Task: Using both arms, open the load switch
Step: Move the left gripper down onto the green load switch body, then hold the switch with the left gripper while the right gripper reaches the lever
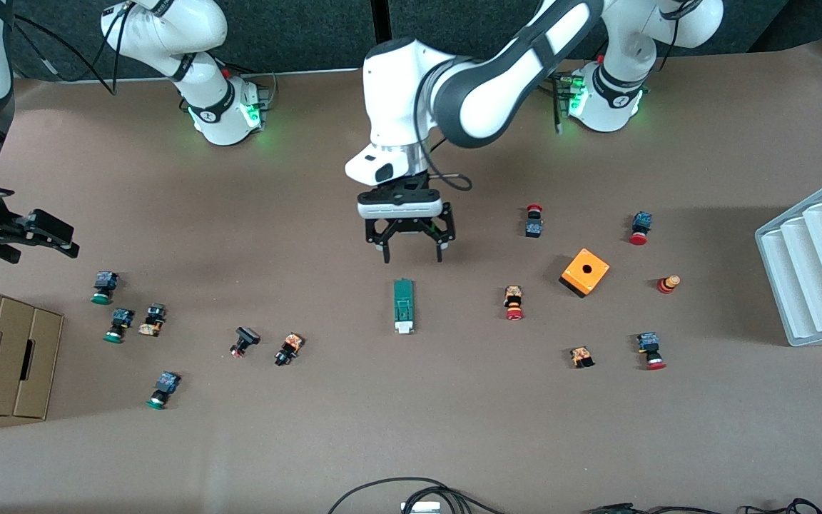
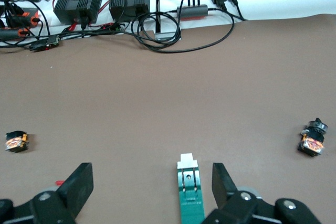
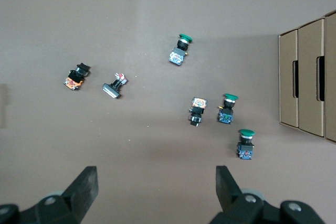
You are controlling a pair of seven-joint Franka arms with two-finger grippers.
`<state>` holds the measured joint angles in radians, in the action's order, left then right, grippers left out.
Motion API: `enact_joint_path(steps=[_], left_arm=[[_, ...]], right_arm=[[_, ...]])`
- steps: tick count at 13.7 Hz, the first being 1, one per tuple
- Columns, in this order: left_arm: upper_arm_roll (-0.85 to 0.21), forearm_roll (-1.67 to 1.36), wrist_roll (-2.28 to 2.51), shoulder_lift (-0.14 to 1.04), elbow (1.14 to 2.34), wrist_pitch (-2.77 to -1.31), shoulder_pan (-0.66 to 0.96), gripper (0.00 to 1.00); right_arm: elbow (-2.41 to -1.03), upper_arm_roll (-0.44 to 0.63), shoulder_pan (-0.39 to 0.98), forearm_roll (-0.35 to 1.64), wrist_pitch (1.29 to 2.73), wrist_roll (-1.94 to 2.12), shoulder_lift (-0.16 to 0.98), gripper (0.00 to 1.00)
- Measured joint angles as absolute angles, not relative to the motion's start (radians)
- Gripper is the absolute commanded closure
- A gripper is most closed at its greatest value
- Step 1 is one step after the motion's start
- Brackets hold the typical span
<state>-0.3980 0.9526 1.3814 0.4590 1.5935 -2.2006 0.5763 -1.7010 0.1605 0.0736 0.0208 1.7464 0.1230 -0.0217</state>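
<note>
I see the left gripper (image 1: 411,251) spread wide and empty above the load switch (image 1: 403,306) lying mid-table (no legible writing), the right gripper (image 1: 40,235) waiting, likewise agape.

front: high overhead | wrists: downward, close | shared: load switch (image 1: 403,305)

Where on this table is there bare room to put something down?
The widest bare stretch runs along the table edge nearest the front camera, below the load switch. Another lies between the arm bases and the buttons. It is crowded near the cardboard boxes, with green-capped buttons, and around the orange box.
</note>
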Motion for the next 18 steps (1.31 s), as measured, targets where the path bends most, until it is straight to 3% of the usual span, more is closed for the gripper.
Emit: enact_joint_path(steps=[10,18], left_arm=[[-0.397,1.628,2.1,0.734,1.603,-2.205,0.667,0.0],[-0.394,1.948,2.366,0.902,1.604,-2.065,0.673,0.0]], right_arm=[[-1.701,0.158,0.086,0.021,1.745,0.123,0.026,0.01],[-1.626,0.156,0.155,0.106,1.77,-0.025,0.142,0.01]])
